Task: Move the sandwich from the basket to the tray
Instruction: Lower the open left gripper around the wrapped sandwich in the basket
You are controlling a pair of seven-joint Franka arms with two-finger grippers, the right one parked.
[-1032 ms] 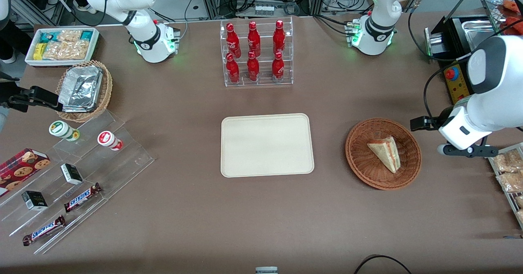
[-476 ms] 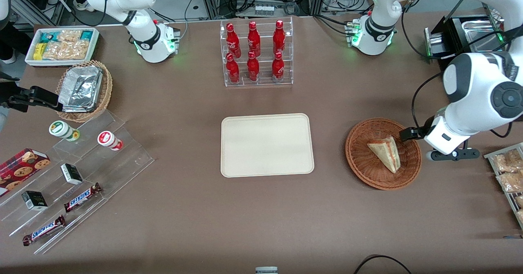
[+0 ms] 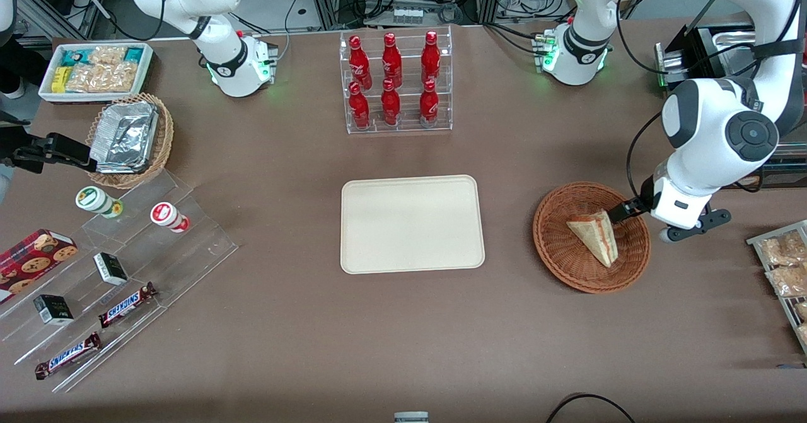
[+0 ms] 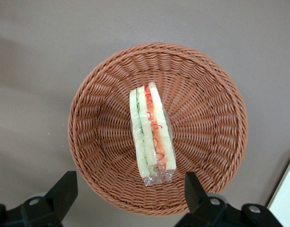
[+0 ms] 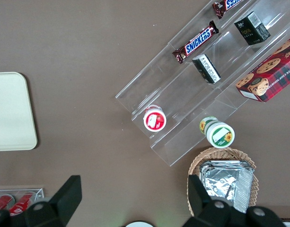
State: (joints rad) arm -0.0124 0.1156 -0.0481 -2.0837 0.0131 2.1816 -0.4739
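The working left arm's gripper (image 4: 130,198) hangs above the basket (image 3: 555,246), its two dark fingers (image 4: 64,187) spread wide apart and gripping nothing. The basket stands on the brown counter (image 3: 403,335) toward the working arm's end. In it lies the sandwich (image 3: 596,236), on the woven floor just off centre.

In the left wrist view the wedge (image 4: 152,137) lies in line with the gap between the fingertips, one fingertip to each side of its blunt end. The long axis runs straight away from the gripper, crosswise to the line joining the two fingers. Judged from that, a plain descent would bring the fingers down either side of the narrow width, closing across the bread faces and not along the length. In the front view one dark fingertip shows over the basket's rim, beside the sandwich's broad end.

The sandwich is a triangular wedge of pale cream bread. Stripes of red-pink and green filling show along its cut edge, under what looks like a glossy clear wrap. It will likely be soft and easily crushed.

The basket is round and shallow, of reddish-brown wicker with ribbed, sloping walls that may crowd the fingers near the rim.

The tray (image 3: 353,259) is flat, smooth and cream-beige, with rounded corners and a low rim. It lies bare at the middle of the counter, well apart from the basket toward the parked arm's end.
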